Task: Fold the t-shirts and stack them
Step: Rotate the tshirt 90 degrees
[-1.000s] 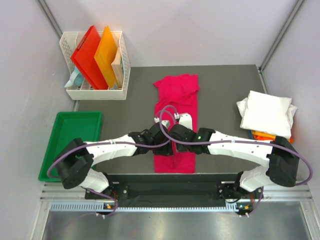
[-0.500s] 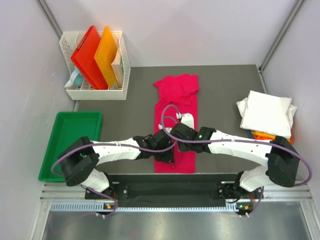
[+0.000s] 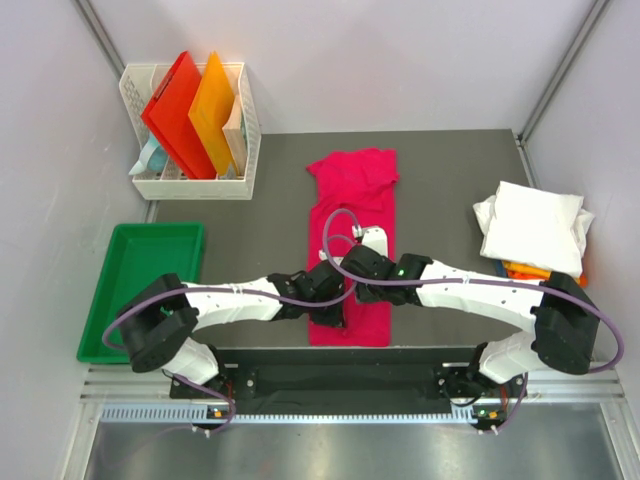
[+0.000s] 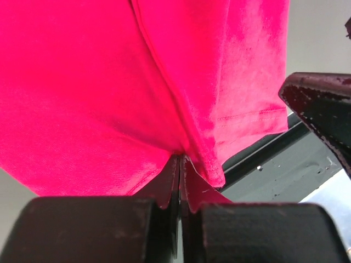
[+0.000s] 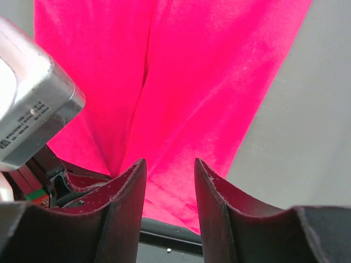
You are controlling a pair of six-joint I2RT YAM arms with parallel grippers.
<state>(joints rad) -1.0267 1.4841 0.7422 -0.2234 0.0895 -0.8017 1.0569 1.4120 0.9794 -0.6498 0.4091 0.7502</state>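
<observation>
While the pink shirt (image 3: 355,185) lies as a long, narrowed strip down the table's (image 3: 450,180) middle, its end-to-end folds look undone, and it has yet to join the white-topped stack (image 3: 530,225) at the right edge. Only the left wrist view shows the left gripper (image 4: 180,164) pinched shut on the near hem. The right wrist view shows the right gripper (image 5: 170,172) part open over the cloth, holding nothing. From above, the wrists hide both.

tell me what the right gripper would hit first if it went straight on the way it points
The bright magenta-pink soft cloth t-shirt: the open right gripper points at it near the hem, with pink cloth showing between its jaws. The gap to it is unclear.
</observation>
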